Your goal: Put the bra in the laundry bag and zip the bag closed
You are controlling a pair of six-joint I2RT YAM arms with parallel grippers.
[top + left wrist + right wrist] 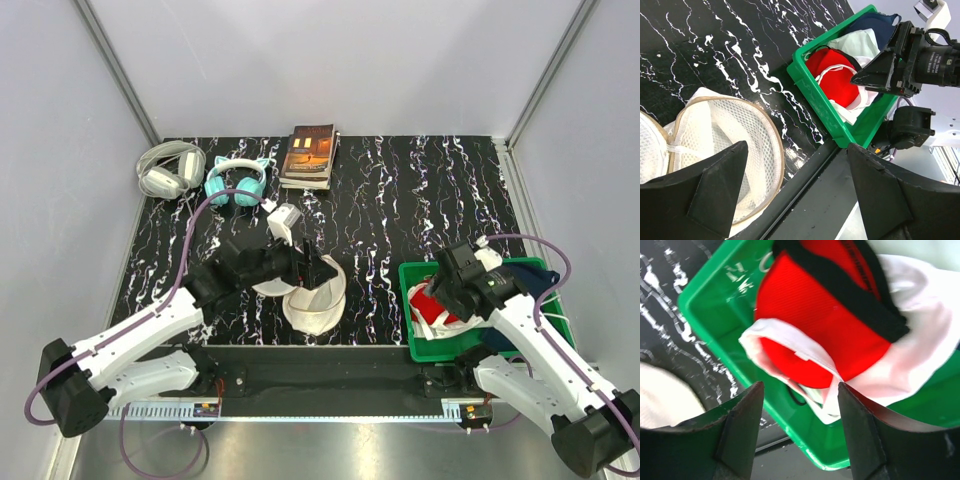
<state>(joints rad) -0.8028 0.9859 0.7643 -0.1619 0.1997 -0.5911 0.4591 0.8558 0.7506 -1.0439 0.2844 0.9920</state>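
Note:
The laundry bag (316, 306) lies open near the table's front edge, its cream mesh halves spread apart; it also shows in the left wrist view (727, 142). My left gripper (322, 270) hangs well above it, open and empty (800, 192). The bra (920, 347) is white fabric with a thin strap lying under and around a red cloth (825, 325) in the green bin (420, 348); most of it is hidden. My right gripper (448, 290) hovers over the bin's left end, open and empty (800, 427).
The bin (812, 87) also holds a dark blue cloth (535, 283) and a pale cloth (860, 42). White-grey headphones (168, 168), teal cat-ear headphones (237, 182) and a book (310, 153) lie at the back. Grey walls close in the table.

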